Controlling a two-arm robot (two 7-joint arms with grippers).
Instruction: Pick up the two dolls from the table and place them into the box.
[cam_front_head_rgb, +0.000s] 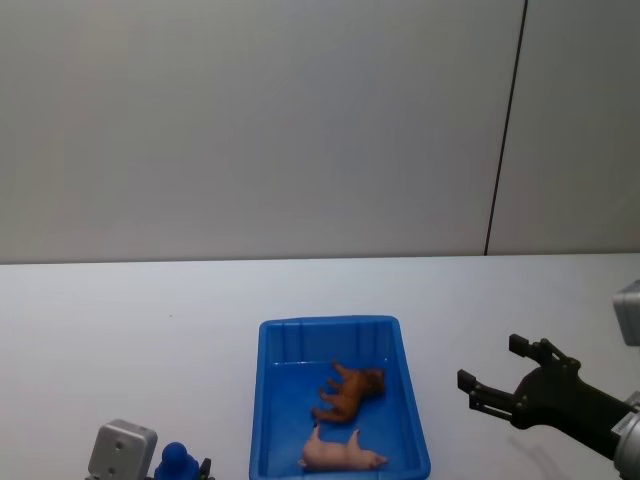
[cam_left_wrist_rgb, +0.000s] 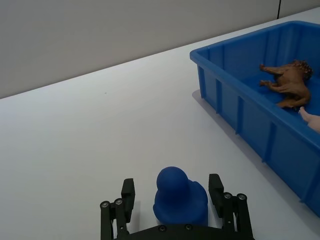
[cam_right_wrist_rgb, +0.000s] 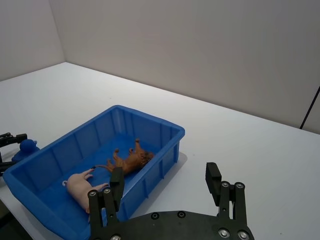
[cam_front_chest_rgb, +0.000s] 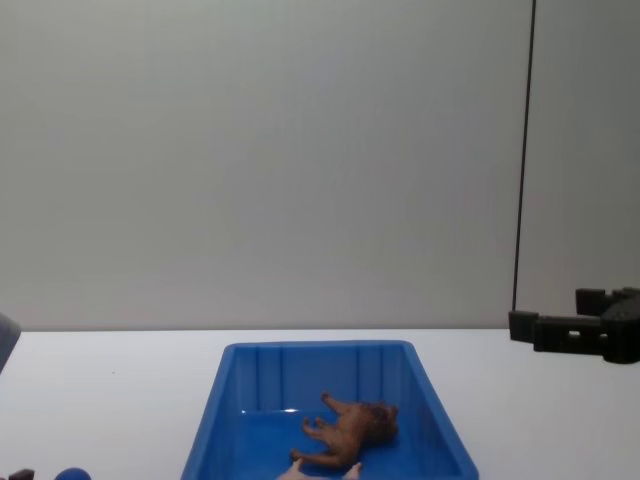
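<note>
Right gripper (cam_right_wrist_rgb: 167, 192): nearest the lens, fingers spread and empty, held above the table (cam_front_head_rgb: 120, 320) just right of the box (cam_front_head_rgb: 272, 400).
Box: sat mid-table, already holding the lion and pig.
Lion (cam_front_head_rgb: 350, 390): lay on its side in the middle of the box.
Pig (cam_front_head_rgb: 342, 453): lay at the near end, touching the lion.
Left gripper (cam_left_wrist_rgb: 172, 195): low at near left, fingers parted around a blue toy duck, gripping nothing.
Risk: slight; a careless sweep by either arm could knock the box.
</note>
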